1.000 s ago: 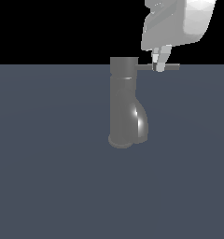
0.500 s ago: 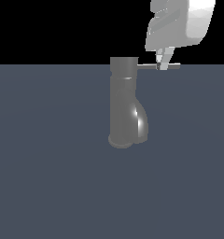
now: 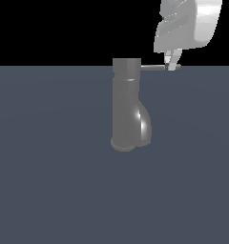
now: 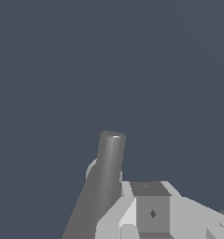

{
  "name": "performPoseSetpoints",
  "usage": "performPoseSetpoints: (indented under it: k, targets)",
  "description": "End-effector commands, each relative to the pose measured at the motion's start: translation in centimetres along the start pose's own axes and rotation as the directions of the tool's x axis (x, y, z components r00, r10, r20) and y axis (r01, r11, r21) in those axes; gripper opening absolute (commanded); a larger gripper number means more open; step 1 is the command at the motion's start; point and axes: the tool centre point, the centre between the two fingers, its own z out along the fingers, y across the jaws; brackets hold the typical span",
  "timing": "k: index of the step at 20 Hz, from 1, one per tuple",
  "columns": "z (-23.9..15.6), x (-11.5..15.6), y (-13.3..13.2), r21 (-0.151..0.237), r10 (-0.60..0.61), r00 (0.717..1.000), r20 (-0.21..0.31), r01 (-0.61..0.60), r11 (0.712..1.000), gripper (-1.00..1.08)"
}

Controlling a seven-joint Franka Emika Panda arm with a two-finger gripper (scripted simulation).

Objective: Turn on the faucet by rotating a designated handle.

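Faucet (image 3: 128,107) stands upright on flat grey floor (image 3: 49,190), near middle of exterior view. Round base at 6 o'clock, bulging spout toward 4 o'clock. Handle (image 3: 153,67) sticks out flat from faucet top toward 3 o'clock. Gripper (image 3: 171,64) comes down at handle's far end, fingertip touching rod. Arm above cut off by picture edge. Fingers bunched together; cannot tell if spread or pinching. Wrist view: handle (image 4: 102,186) close up, gripper body partly covering it, rest cut off.

I see the handle (image 4: 107,177), a grey rod, lying against my gripper's (image 4: 132,219) pale fingers (image 4: 153,212), slate-blue floor (image 4: 132,65) beyond.
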Motion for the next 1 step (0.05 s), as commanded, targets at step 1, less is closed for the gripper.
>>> performPoseSetpoints:
  k: [1]
  targets:
    - [0.05, 1.92, 0.02, 0.002, 0.028, 1.000, -0.003, -0.028, 1.000, -1.00]
